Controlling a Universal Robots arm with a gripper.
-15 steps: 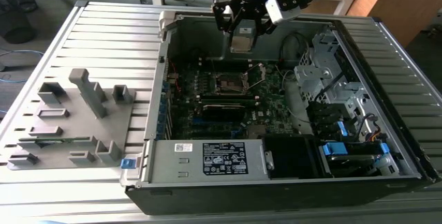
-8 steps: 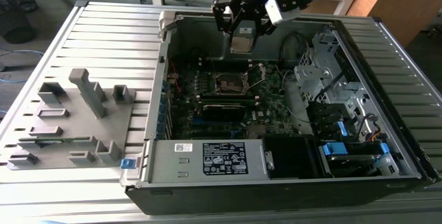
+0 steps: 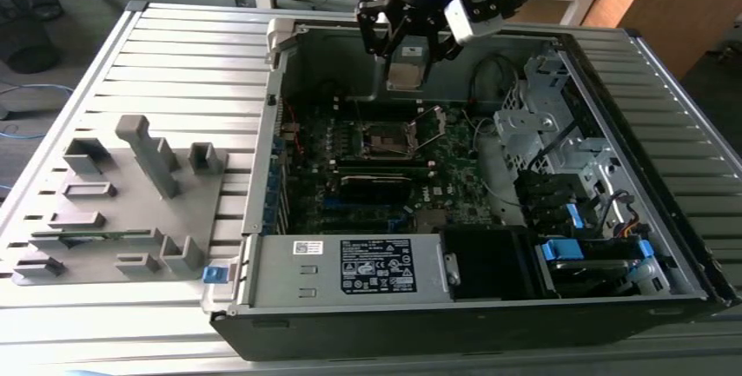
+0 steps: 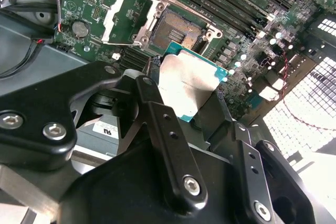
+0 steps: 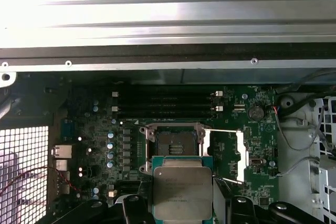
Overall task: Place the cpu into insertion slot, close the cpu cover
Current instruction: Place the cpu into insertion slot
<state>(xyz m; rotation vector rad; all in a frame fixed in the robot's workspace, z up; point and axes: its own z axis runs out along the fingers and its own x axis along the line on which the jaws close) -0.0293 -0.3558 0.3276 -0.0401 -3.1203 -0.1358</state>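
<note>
1. Your gripper [image 3: 408, 53] was closed on the cpu [image 3: 407, 65], clamping the chip by two opposite edges. The second wrist view showed a black finger [image 4: 164, 129] against one side of the chip.
2. The cpu [image 5: 181, 192] was held in the air above the motherboard [image 3: 464, 163], inside the open computer case [image 3: 264, 159], with its dull metal face turned to both wrist cameras. It touched neither board nor socket.
3. The insertion slot [image 3: 387, 139] was bare, and its contact field was exposed in both wrist views [image 4: 178, 32] [image 5: 173, 142]. In the first wrist view the chip's edge overlapped the socket's rim.
4. The cpu cover [image 4: 111, 18] was swung open and lay to one side of the socket. Green board showed through its hollow centre. In the first wrist view the frame [image 5: 240, 153] sat just beside the slot.
5. The memory slots [image 5: 165, 103] ran along the other side of the socket.
6. In the exterior view, the power-supply box [image 3: 347, 267] was at the case's near end, and a grey fixture tray [image 3: 116, 202] stood outside the case on the exterior view's left.
</note>
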